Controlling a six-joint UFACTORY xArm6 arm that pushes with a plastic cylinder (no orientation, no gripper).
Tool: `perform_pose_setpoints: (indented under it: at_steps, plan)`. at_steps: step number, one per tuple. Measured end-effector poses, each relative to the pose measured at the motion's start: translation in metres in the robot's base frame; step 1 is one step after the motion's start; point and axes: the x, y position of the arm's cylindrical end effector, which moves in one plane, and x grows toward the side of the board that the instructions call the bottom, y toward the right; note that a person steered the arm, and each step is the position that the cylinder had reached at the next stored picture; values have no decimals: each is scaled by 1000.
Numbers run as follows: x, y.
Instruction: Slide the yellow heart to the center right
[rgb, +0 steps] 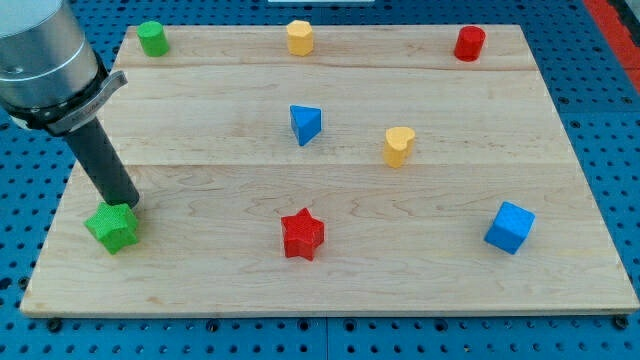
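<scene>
The yellow heart (398, 145) sits a little right of the board's middle. My tip (124, 206) is at the view's lower left, touching the top edge of the green star (112, 228). The tip is far to the left of the yellow heart, with the blue triangle (305, 124) and the red star (302, 235) lying between them.
A green cylinder (152, 38) is at the top left, a yellow hexagon (299, 37) at the top middle, a red cylinder (469, 43) at the top right. A blue cube (509, 227) sits at the lower right. The wooden board (560, 120) lies on a blue perforated table.
</scene>
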Motion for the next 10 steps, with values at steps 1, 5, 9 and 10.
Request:
perform_pose_setpoints:
  at_steps: [1,5,9,10]
  plan:
    - [0,0]
    - [-65,112]
    - [-82,340]
    - [-82,320]
